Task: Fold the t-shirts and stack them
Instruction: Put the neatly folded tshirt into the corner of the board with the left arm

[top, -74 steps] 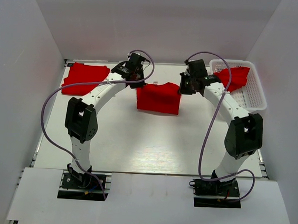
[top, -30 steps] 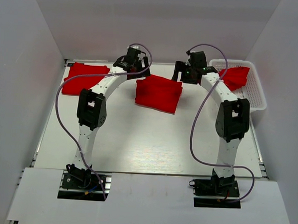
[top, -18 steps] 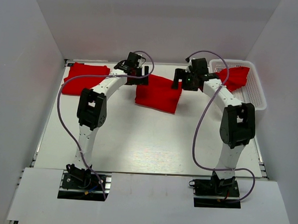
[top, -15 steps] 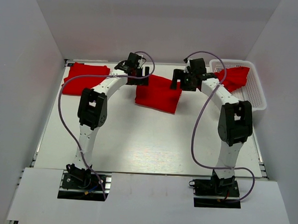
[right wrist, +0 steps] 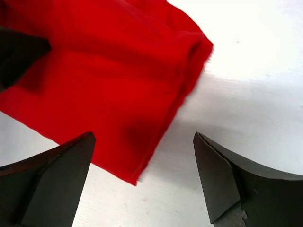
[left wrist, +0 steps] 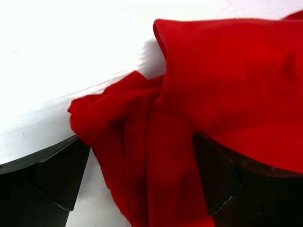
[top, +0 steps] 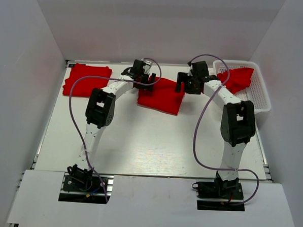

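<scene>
One folded red t-shirt (top: 161, 96) lies in the middle of the table toward the back. My left gripper (top: 149, 80) is at its far left corner, open, and in the left wrist view the bunched cloth (left wrist: 156, 142) lies between the wide-apart fingers (left wrist: 57, 177) of the left gripper (left wrist: 142, 184). My right gripper (top: 181, 84) is above the far right corner, open. The right wrist view has the shirt's corner (right wrist: 118, 109) lying between the spread fingers of the right gripper (right wrist: 142, 184). A second folded t-shirt (top: 87, 79) sits at the far left.
A white mesh basket (top: 265, 94) stands at the far right with another red t-shirt (top: 237, 77) lying inside it. White walls close in the table (top: 140, 138) on three sides. Purple cables loop off both arms.
Both grippers have moved inward and down, the left one onto the far left corner of the middle t-shirt, the right one still above the far right corner. The left arm's elbow has swung right. Over the last second the shirt has kept its shape.
</scene>
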Robot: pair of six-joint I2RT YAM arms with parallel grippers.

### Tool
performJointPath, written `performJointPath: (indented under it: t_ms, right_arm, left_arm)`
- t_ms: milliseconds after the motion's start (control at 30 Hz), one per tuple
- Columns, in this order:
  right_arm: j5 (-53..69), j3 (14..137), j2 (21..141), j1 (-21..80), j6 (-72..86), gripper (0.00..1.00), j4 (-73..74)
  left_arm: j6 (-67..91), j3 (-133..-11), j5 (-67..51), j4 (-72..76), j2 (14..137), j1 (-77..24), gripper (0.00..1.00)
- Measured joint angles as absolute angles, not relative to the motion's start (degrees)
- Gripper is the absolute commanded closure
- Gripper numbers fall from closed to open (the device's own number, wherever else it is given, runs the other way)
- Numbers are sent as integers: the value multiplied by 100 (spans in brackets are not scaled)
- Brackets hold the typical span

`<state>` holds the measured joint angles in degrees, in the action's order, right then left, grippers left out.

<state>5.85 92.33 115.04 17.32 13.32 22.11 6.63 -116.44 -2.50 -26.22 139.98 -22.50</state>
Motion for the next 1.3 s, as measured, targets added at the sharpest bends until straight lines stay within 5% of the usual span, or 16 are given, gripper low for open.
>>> performJointPath:
  t_ms: [133,233,367,400,900,1300]
  right_arm:
    - [303,8820,11192,1723,1361,10,2187]
    - [30,8591,10947,1721,1398,10,2167]
    - [-403,8254,10575,1721,1468,10,2110]
    - [-513,8158,10464,1717,1481,10,2093]
    - [-1446,6007,8034,1684,1846,10,1970]
    - [-1988,5874,8001,1684,1944,10,2331]
  left_arm:
    - [574,-11657,-276,-2438,14066,-2257,18]
    - [469,-11662,-287,-2335,14114,-2298,40]
    - [405,-11662,-412,-2244,14125,-2344,82]
    - [370,-11660,-416,-2217,14123,-2366,100]
    - [169,-11369,-440,-3002,13170,-2161,100]
    - [-460,-11880,-274,-3909,12151,-1656,100]
